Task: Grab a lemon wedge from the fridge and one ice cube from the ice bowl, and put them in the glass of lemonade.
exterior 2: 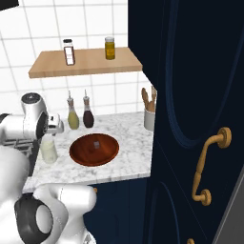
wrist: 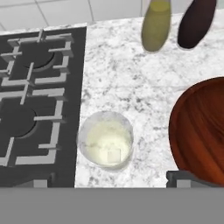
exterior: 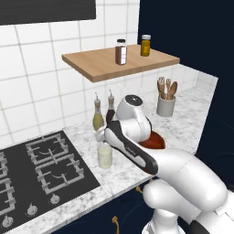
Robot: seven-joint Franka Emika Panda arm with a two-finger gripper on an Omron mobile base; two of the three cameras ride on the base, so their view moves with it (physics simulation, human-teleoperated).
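The glass of lemonade (wrist: 106,141) stands on the marble counter between the hob and the ice bowl (wrist: 202,127). A pale ice cube (wrist: 113,155) floats in its creamy liquid. My gripper (wrist: 109,180) hangs straight above the glass, open, with nothing between its fingertips (wrist: 36,182). From the right base view the glass (exterior 2: 48,148) sits left of the reddish-brown ice bowl (exterior 2: 81,153), which holds one small ice cube (exterior 2: 96,145). In the left base view the glass (exterior: 104,156) shows just below my hand. The lemon wedge and the fridge are out of view.
A black gas hob (exterior: 41,169) lies left of the glass. Two slim bottles (exterior 2: 79,114) stand behind the bowl, and a grey utensil pot (exterior 2: 149,119) sits at the back right. A wooden shelf (exterior: 96,64) with jars hangs above. A navy cabinet door (exterior 2: 190,119) stands on the right.
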